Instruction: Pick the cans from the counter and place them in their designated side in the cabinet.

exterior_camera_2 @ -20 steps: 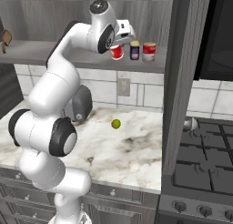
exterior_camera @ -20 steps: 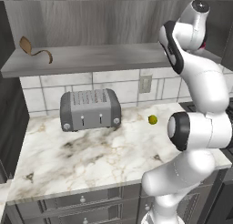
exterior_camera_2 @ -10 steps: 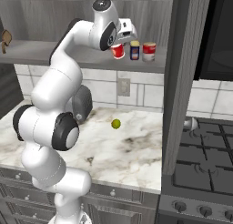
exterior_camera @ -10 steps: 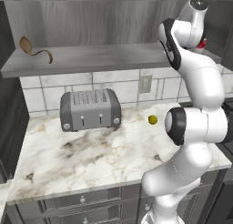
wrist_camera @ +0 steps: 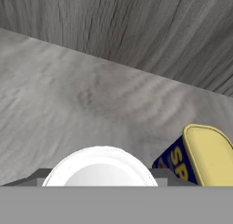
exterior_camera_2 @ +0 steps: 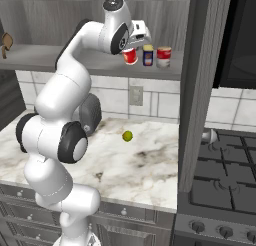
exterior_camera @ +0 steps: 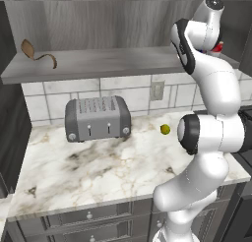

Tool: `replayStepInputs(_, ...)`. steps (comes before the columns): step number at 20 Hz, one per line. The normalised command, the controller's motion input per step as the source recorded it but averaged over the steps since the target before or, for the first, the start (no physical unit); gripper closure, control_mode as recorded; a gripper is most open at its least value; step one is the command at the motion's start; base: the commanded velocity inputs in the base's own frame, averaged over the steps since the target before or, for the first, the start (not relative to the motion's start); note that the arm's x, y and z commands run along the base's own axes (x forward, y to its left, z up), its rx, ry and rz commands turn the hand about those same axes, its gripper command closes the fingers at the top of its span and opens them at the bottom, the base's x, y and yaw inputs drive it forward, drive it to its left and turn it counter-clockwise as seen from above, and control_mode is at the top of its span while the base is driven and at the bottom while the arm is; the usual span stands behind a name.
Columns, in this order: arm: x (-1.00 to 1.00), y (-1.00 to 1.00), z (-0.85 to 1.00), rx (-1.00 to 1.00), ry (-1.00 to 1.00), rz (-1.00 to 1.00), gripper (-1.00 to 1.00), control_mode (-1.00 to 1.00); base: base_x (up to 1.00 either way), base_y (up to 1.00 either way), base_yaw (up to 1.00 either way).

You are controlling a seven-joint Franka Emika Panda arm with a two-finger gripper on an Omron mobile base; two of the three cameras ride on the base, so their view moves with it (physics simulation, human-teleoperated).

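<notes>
My gripper point(exterior_camera_2: 132, 49) is up at the cabinet shelf point(exterior_camera_2: 50, 57), shut on the red can point(exterior_camera_2: 130, 58), which hangs slightly tilted just over the shelf surface. Its white lid point(wrist_camera: 101, 166) sits low in the hand view, with the grey wood shelf and back wall beyond. The dark blue can point(exterior_camera_2: 148, 55) with its yellow top point(wrist_camera: 207, 155) stands close beside it on the shelf. In the left base view the arm hides most of the hand, and a sliver of the other red can point(exterior_camera: 217, 48) shows behind it. The marble counter point(exterior_camera: 98, 167) lies below.
A red can with a white band point(exterior_camera_2: 163, 56) stands right of the blue one. A toaster point(exterior_camera: 97, 118) and a small yellow-green ball point(exterior_camera: 165, 129) sit on the counter. A brown curled object point(exterior_camera: 34, 53) lies at the shelf's left end. A dark side panel point(exterior_camera_2: 200, 80) and a stove point(exterior_camera_2: 220, 160) are to the right.
The hand with the red can has crept slightly toward the blue can, and the arm's upper joints have shifted a little. The other cans have not moved.
</notes>
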Motion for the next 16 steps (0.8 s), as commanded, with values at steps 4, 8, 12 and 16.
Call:
replayStepInputs(4,0.00,-0.01,-0.16,0.00,0.00,0.00,1.00,-1.00,0.00,0.00,0.00)
replayStepInputs(8,0.00,0.00,-0.16,0.00,0.00,0.00,1.00,-1.00,0.00,0.00,0.00)
replayStepInputs(12,0.00,0.00,-0.16,0.00,0.00,0.00,1.00,-1.00,0.00,0.00,0.00)
replayStepInputs(16,0.00,0.00,-0.16,0.00,0.00,0.00,-1.00,-1.00,0.00,0.00,0.00)
